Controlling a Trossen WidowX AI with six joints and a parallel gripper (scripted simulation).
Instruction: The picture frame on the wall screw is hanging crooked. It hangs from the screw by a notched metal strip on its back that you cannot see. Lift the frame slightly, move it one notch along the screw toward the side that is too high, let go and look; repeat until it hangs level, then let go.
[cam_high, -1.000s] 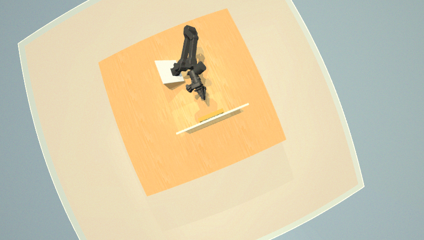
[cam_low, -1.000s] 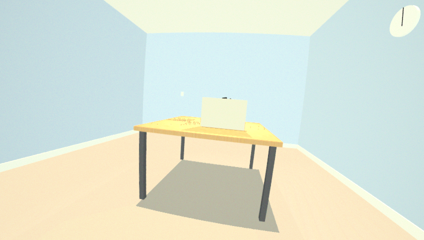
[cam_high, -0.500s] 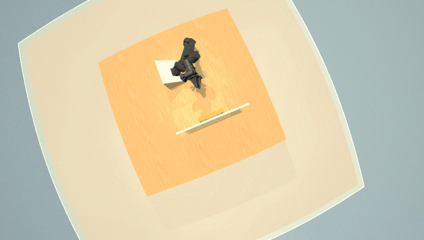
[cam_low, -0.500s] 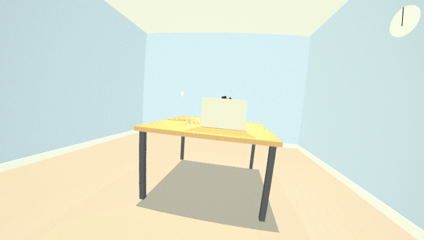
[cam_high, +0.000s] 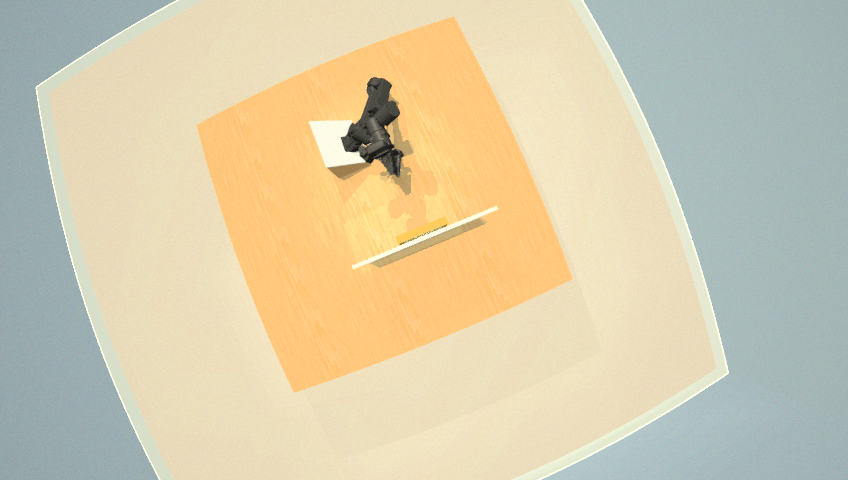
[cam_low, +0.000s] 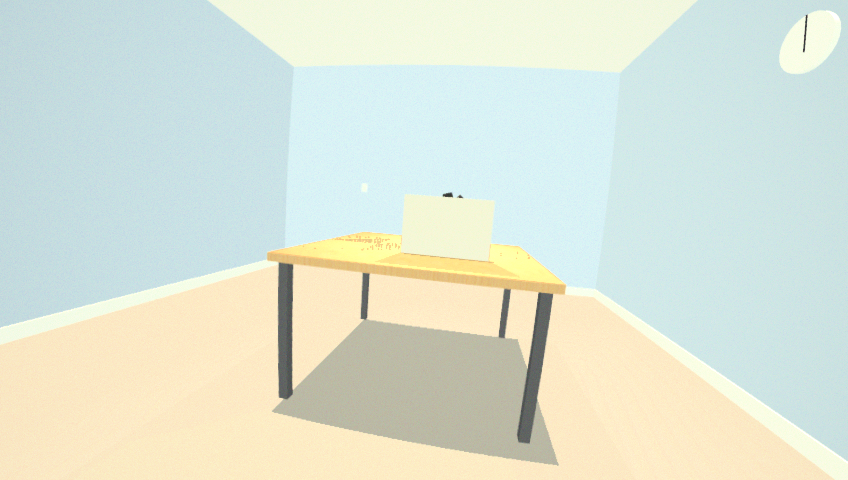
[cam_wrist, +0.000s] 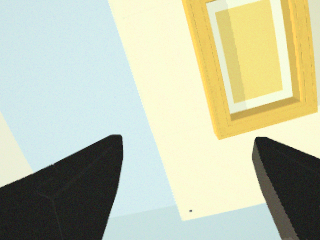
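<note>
The yellow picture frame (cam_high: 421, 230) (cam_wrist: 211, 75) hangs on the pale upright panel (cam_high: 365, 262) (cam_low: 448, 228) (cam_wrist: 160, 100). In the wrist view its upper part is cut off. Its bottom edge there rises rightward slightly more steeply than the panel's bottom edge; with the slanted camera I cannot tell surely whether it is level. The screw and notched strip are hidden. My gripper (cam_high: 398, 174) (cam_wrist: 188, 146) is open and empty, drawn back from the panel. In the wrist view the fingertips show below the frame's lower left corner, with nothing between them.
The panel stands across the wooden table (cam_high: 267, 237) (cam_low: 416, 270). A white block (cam_high: 327, 142) stands beside the arm, which partly covers it in the top view. In the exterior view the panel hides most of the arm. A small dark dot (cam_wrist: 190, 211) marks the panel's lower corner.
</note>
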